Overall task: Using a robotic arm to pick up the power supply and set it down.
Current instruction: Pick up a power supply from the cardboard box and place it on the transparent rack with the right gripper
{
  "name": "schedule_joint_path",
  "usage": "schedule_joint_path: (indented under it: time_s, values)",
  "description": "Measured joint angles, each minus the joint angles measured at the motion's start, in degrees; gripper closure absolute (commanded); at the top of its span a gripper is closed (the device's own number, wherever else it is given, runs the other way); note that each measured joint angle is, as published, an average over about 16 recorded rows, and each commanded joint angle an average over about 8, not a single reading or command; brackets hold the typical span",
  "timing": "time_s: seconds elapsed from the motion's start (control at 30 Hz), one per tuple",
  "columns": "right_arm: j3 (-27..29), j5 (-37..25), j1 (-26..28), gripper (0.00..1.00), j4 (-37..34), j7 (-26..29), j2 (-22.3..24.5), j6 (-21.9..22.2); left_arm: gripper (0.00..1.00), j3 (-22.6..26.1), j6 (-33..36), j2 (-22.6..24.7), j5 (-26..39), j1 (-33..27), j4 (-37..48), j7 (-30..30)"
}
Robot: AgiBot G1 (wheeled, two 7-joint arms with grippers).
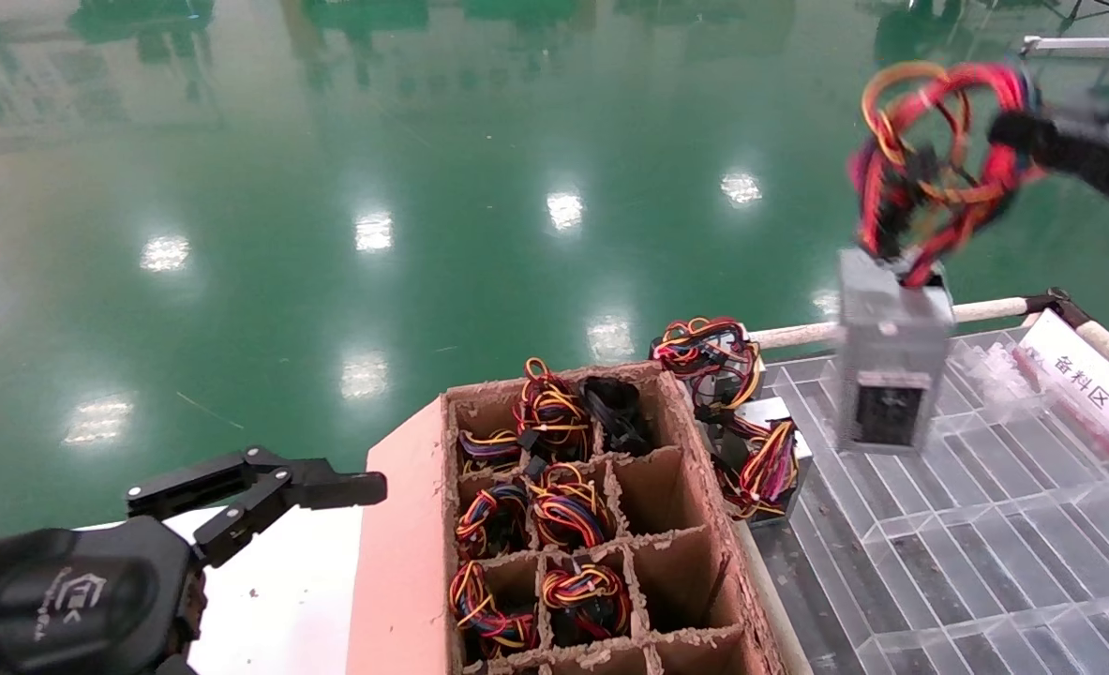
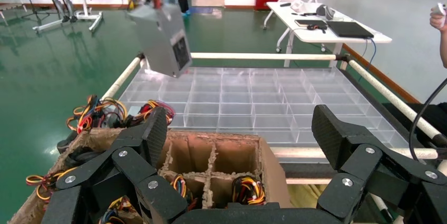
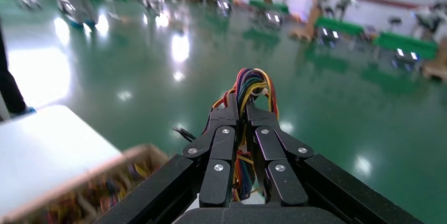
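The power supply (image 1: 891, 361) is a narrow grey metal box that hangs in the air over the far edge of the clear tray, its dark socket face toward me. It dangles from its red and orange wire loop (image 1: 929, 159). My right gripper (image 1: 1009, 131) is shut on that loop, and in the right wrist view the wires (image 3: 254, 84) run between the closed fingers (image 3: 224, 145). The left wrist view shows the box (image 2: 163, 37) high above the tray. My left gripper (image 1: 259, 487) rests at the lower left, open (image 2: 242, 129) and holding nothing.
A brown cardboard box (image 1: 676, 525) with dividers holds several wired units. More units (image 1: 751, 441) lie between it and the clear compartment tray (image 1: 985, 525). A white rail (image 1: 985, 309) and a label sign (image 1: 1088, 375) border the tray. A white table (image 1: 282, 600) lies by my left gripper.
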Motion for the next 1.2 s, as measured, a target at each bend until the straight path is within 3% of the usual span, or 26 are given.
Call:
schedule_joint_path:
  time_s: [0.37,0.8,1.2]
  values:
    - [-3.06,-5.25,-3.02,1.0,-6.35,-4.85,2.08,-4.86,0.0,0.02,-0.01,-0.01,-0.01,-0.01,0.0,0.01]
    - [-8.38,-11.06,0.35,1.0,-10.94,-9.69,-4.21,-9.96,0.0,0.05,-0.02,-0.02,-0.03,-0.01,0.0,0.02]
    - [-11.39,-13.28,4.84,1.0,-17.09,-14.11,-9.08,-10.68,0.0,0.07,-0.03,-0.03,-0.05,-0.02,0.0,0.03]
